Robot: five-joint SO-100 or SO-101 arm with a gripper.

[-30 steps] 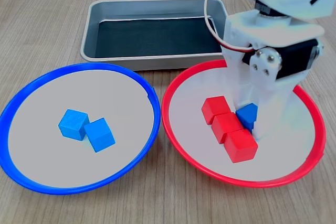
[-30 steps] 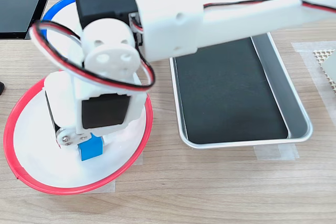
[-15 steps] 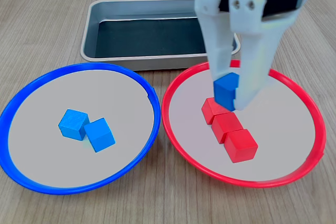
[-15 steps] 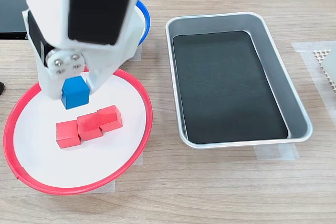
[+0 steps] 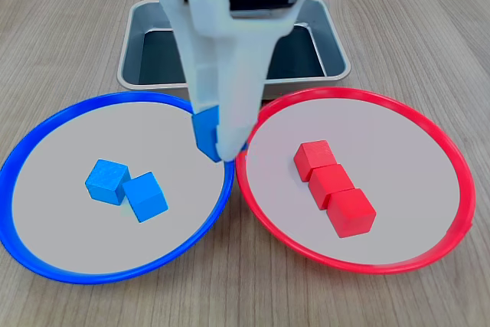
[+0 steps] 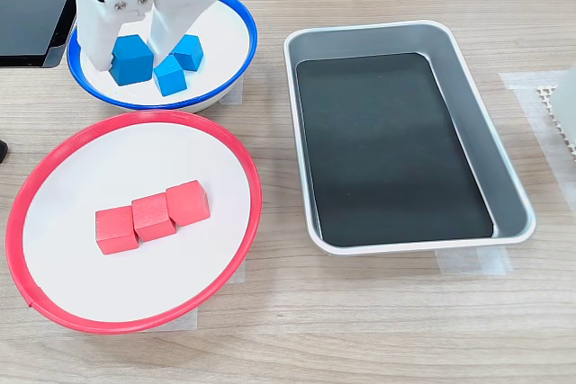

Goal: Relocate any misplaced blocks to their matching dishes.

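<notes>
First exterior view puts two big round plates side by side across the lower half of the frame: the blue-rimmed plate [image 5: 46, 124] on the left, the red-rimmed plate [image 5: 429, 124] on the right, their rims nearly meeting at centre. Inside the blue one, two blue cubes [image 5: 126, 189] lie touching, near the plate's middle. Over that plate's right edge hangs the white gripper [image 5: 217, 139], its jaws pinching a third blue cube [image 5: 203, 132], held above the grey inside near the rim. The red plate holds three red cubes [image 5: 334, 188] in a touching diagonal row, with no blue among them. Behind both plates, at upper centre, sits the rectangular silver tray [image 5: 132, 55] with its dark floor bare, partly hidden by the arm.

From the second exterior view, the blue-rimmed plate lies at upper left with the gripper over it, the held cube just beside the two resting ones; the red plate is at lower left and the tray fills the right half.
</notes>
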